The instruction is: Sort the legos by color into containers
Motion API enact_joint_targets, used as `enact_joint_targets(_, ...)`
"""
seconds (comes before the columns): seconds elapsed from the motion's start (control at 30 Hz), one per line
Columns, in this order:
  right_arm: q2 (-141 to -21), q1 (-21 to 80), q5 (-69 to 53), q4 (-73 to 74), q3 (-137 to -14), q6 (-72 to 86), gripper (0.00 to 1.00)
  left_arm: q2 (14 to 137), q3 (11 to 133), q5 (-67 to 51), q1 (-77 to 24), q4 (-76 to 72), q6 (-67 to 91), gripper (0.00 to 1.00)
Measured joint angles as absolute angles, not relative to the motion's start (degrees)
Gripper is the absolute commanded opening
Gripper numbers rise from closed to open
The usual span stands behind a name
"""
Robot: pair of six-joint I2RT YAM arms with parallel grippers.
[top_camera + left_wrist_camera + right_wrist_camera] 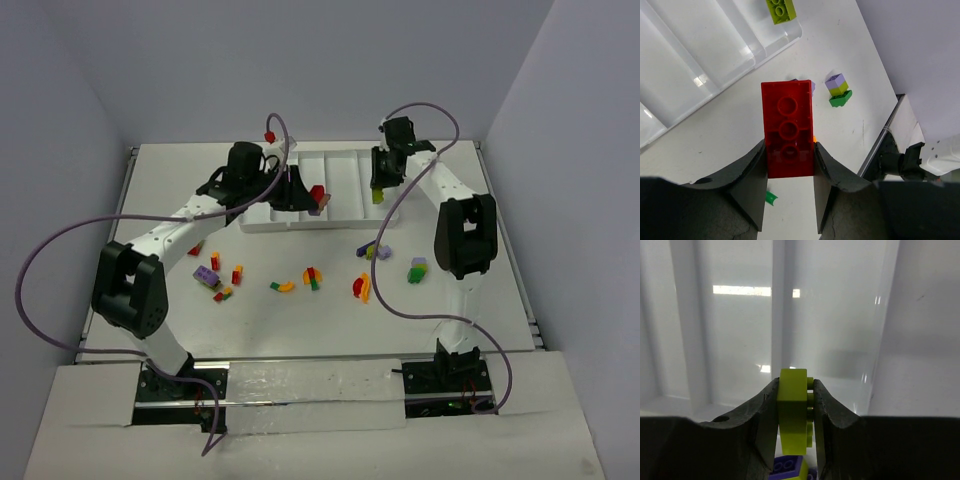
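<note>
Facing plain pale grey walls (300, 60) at the back and both sides; looking down on a white counter (300, 325) edged with metal rails (528, 300); catching soft, even light overhead.

Long red brick (788, 130) gripped near white tray (705, 55), lime brick (793, 407) gripped above it

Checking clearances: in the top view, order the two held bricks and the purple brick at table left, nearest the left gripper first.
1. The red brick, in the left gripper.
2. The lime brick, rightward, in the right gripper over the tray.
3. The purple brick, on the table, near left.
</note>
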State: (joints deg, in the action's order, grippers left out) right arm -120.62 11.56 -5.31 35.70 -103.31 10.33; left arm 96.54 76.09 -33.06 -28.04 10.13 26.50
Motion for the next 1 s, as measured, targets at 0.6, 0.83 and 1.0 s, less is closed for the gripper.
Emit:
enact_joint_targets(0.6,-114.7,12.8,-16.4,31.4,-96.3,2.5,1.00,96.2,74.6,-44.7,-22.6,-1.8,31.6,0.00)
enact_joint_targets(0.83,-98.3,13.3,-46.9,21.8,-87.1,6.8,0.97,96.2,67.8,-52.7,-20.7,-20.6,43.5,0.00)
enact_joint_targets(1.0,-95.6,15.2,-60.3,13.9,-85.4,12.0,0.97,96.2,65.9,-55.6,-20.9,-29.0,49.9,0.00)
